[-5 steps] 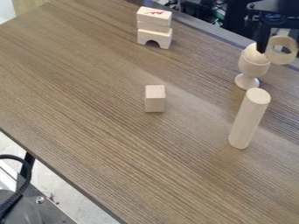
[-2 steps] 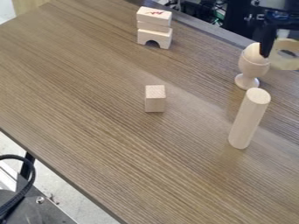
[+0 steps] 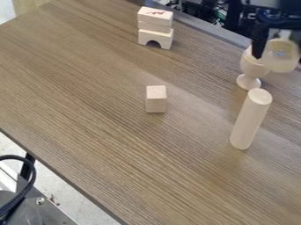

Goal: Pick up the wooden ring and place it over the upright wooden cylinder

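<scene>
While the cylinder (image 3: 250,121) stays put, hand (image 3: 269,41) shifted left, wooden ring (image 3: 280,67) held

Blk arm (image 3: 279,18) upper R of view, jaws hanging low, clamped.

far right: claw (image 3: 259,44) cut off | pale ring (image 3: 280,67) blurred | cup (image 3: 253,69) top partly hidden | near left: cable (image 3: 31,176) cut off

Table (image 3: 111,145): brown, wood-grained
Cylinder (image 3: 251,121): upright, right of the small block (image 3: 156,100)
Egg cup (image 3: 253,68): farther back, right of it
Arch block (image 3: 156,38): behind it
</scene>
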Robot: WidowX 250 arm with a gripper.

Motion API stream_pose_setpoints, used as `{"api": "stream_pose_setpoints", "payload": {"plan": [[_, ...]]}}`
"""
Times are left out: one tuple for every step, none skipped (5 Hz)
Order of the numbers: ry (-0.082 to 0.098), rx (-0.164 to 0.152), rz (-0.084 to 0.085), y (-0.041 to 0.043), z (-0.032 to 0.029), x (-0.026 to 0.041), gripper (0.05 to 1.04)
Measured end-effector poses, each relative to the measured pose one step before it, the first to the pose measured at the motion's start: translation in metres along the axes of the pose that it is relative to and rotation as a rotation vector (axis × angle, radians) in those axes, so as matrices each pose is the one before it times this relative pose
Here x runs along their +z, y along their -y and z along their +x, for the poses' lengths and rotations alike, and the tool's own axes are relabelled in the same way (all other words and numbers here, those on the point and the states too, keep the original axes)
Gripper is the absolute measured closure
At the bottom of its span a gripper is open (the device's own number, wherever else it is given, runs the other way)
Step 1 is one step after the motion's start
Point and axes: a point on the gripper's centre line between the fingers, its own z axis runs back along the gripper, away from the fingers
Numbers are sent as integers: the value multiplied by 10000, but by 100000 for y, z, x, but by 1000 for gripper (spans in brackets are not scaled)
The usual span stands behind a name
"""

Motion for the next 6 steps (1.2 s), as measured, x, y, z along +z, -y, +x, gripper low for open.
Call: {"api": "stream_pose_setpoints", "payload": {"plan": [[-91, 12, 82, -414, -467, -279, 308], [21, 2, -113, -19, -181, 205, 308], [-30, -18, -10, -5, -72, -69, 308], [-79, 8, -41, 65, -125, 1, 308], [-62, -42, 0, 12, -85, -53, 308], [-92, -15, 82, -151, -169, -68, 308]]}}
